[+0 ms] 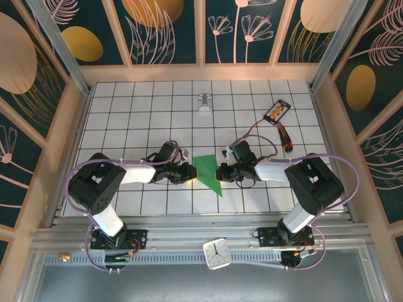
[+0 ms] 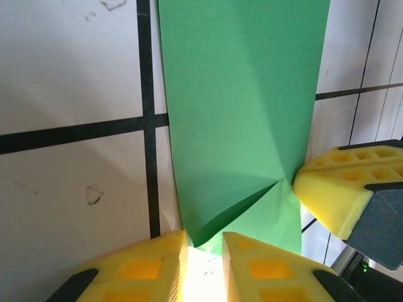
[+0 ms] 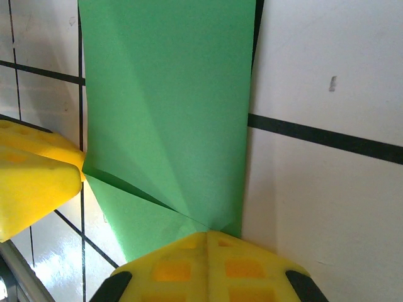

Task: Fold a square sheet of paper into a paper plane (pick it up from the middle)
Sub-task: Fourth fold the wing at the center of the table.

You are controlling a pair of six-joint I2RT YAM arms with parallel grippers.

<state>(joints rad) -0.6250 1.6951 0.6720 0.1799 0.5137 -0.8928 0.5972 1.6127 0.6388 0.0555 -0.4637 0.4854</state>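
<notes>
A late fold of the paper plane (image 1: 208,174) is judged to be in hand: the green sheet is already being seen as a tapered dart with diagonal creases. It is lying on the gridded table top (image 1: 157,119) at the middle, between the two arms.

The left gripper (image 1: 190,174) is being shown at the dart's left edge. Its jaws are narrow, with a thin bright slit between them and a raised paper corner reaching into that slit. Whether the corner is being clamped cannot be told.

The right gripper (image 1: 221,173) is being shown at the right edge with its jaws fully together, tips touching the paper where two creases meet. Whether paper is being pinched there cannot be told.

The dart's long axis is running from far to near, leaning slightly right. The wide end is lying far, and the tip is pointing near and a little right, toward the arm bases.

The next move is judged to call for a firm pinch on the loose flap and for its being laid along the centre crease while the opposite edge is being pinned.
</notes>
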